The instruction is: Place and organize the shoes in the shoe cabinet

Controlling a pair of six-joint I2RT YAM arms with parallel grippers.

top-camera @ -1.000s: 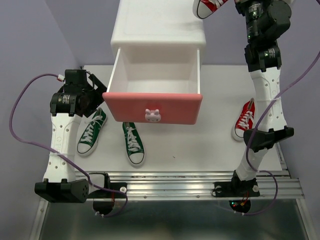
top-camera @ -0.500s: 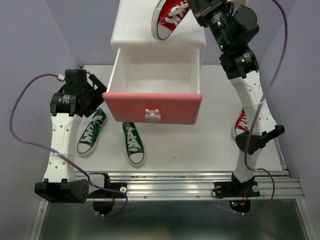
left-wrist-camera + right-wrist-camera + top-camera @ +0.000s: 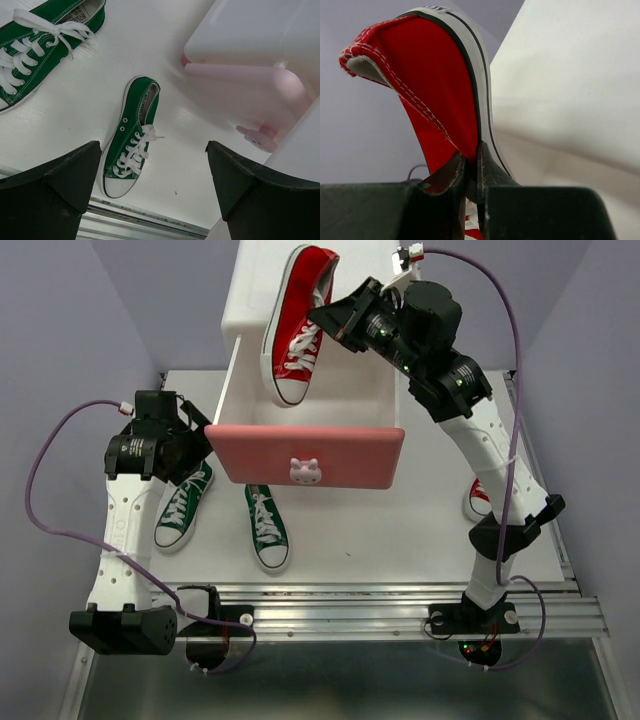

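Note:
My right gripper (image 3: 335,318) is shut on the side wall of a red shoe (image 3: 297,325), which hangs toe-down over the open upper drawer (image 3: 305,455) of the shoe cabinet (image 3: 345,280). In the right wrist view the fingertips (image 3: 487,165) pinch the red canvas of that shoe (image 3: 440,85). The other red shoe (image 3: 478,498) lies on the table, partly behind the right arm. Two green shoes (image 3: 183,505) (image 3: 268,527) lie in front of the cabinet on the left. My left gripper (image 3: 190,452) hovers open above them; one green shoe (image 3: 131,137) shows between its fingers, and the other green shoe (image 3: 40,45) lies at upper left.
The pulled-out drawer overhangs the table; its pink front carries a white bunny knob (image 3: 304,471). The paler lower drawer front (image 3: 250,87) and its knob (image 3: 260,139) show in the left wrist view. A metal rail (image 3: 380,605) runs along the table's near edge.
My right arm has swung the red shoe left and down, from beside the cabinet's top to over the open drawer. The left arm has shifted only slightly.

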